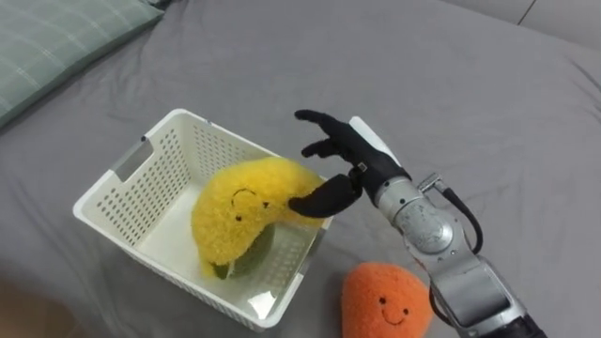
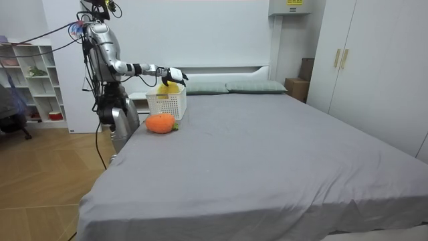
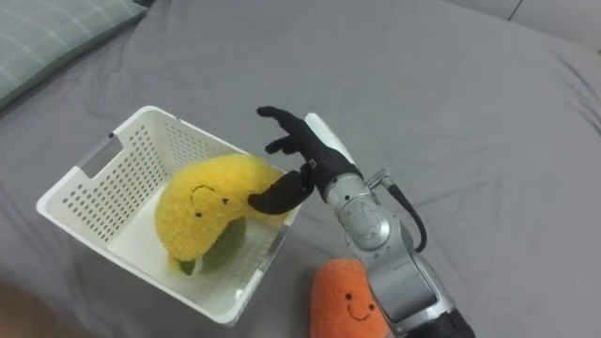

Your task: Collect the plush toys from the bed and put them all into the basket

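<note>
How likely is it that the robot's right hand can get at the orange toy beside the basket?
Probably yes: the orange toy lies uncovered on the bed beside the basket, close to the open right hand; nothing blocks it.

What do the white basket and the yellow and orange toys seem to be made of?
Basket: looks like rigid moulded plastic, smooth and faintly glossy, with walls that are a regular grid of small holes. Yellow toy: plush, probably synthetic fleece, with a fuzzy, nubbly pile and a dark face that looks stitched. Orange toy: the same kind of fuzzy plush, with a similar dark smile.
</note>
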Tool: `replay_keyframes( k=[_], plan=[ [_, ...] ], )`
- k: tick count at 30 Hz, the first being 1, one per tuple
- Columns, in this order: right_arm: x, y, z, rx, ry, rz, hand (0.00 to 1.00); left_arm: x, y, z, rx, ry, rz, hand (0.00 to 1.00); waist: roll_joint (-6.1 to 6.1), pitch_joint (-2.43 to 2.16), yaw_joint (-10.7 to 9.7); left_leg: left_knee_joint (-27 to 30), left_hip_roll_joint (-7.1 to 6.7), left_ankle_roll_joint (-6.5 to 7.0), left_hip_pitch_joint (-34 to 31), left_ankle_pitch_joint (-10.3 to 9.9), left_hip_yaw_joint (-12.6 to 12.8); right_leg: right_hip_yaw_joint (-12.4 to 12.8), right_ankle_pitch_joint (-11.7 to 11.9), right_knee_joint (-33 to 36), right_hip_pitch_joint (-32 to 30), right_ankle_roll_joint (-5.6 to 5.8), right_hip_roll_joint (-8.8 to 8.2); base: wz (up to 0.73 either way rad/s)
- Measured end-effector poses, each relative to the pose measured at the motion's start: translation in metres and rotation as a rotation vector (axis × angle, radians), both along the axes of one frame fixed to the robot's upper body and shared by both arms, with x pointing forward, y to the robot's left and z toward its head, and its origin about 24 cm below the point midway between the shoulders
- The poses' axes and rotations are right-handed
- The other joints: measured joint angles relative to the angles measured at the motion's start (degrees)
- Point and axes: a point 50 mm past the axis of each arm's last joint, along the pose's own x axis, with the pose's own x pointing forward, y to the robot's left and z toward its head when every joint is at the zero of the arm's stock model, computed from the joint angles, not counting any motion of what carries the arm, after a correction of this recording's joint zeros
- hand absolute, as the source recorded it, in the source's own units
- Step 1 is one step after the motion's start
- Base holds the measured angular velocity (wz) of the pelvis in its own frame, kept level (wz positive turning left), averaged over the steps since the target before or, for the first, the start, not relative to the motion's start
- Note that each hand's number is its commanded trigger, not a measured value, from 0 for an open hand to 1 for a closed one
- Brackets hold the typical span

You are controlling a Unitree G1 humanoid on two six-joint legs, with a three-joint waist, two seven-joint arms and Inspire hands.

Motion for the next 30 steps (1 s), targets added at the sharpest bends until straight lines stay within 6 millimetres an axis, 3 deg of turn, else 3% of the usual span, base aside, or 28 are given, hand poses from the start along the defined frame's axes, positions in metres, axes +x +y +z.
replay_keyframes(
  k=[6,16,22,28,30],
  plan=[
    [0.0,-0.004,-0.009,-0.015,0.03,-0.029,0.0,-0.006,0.001,-0.001,-0.001,0.018,0.016,0.0,-0.13,0.18,0.0,0.0,-0.01,0.0,0.0,0.0,0.0,0.0,0.0,0.0,0.0,0.01,0.01,0.0],
    [0.001,-0.005,-0.009,-0.014,0.02,-0.044,0.0,-0.005,0.001,-0.001,0.007,0.019,0.004,0.0,-0.09,0.29,-0.4,0.0,-0.02,0.0,-0.2,0.0,-0.1,0.0,0.0,-0.1,-0.1,0.01,0.03,0.0],
    [0.005,-0.016,-0.005,0.0,0.003,-0.095,0.0,-0.007,0.002,-0.001,-0.003,0.012,0.049,0.0,0.04,0.35,-0.7,0.0,-0.02,0.0,-0.1,0.0,0.0,0.0,0.0,-0.1,0.0,0.01,0.0,0.0],
    [0.008,-0.024,0.004,0.034,-0.049,-0.134,0.0,-0.012,-0.001,-0.003,-0.01,0.025,0.052,0.0,1.41,0.28,-3.3,0.1,-0.06,0.02,-0.1,0.0,0.0,0.0,0.0,0.0,0.0,0.02,-0.07,0.0],
    [0.009,-0.029,0.007,0.048,-0.066,-0.162,0.0,-0.015,-0.003,-0.004,-0.014,0.028,0.054,0.0,2.21,-0.09,-4.2,-0.1,0.01,0.02,0.0,0.0,0.4,0.3,0.0,0.0,-0.1,0.02,-0.03,-0.07]
  ],
)
